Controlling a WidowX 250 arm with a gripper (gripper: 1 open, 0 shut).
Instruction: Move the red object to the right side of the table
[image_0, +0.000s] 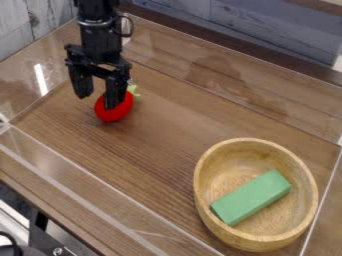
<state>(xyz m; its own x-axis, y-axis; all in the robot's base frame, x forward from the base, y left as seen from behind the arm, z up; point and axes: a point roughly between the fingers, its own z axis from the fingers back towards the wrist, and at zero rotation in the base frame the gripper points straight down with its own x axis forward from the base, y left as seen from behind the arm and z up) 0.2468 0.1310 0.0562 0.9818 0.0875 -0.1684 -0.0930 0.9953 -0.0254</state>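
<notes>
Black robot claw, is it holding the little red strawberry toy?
No. The black gripper is open above the small red strawberry-like toy, which sits on the dark wooden table.

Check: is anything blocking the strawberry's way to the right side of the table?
Mostly no. The strawberry sits on the left under the open gripper. Bare table lies between; only the bowl with the green block occupies the near right.

round wooden bowl (221, 222), green block (251, 197) lying inside it
</notes>
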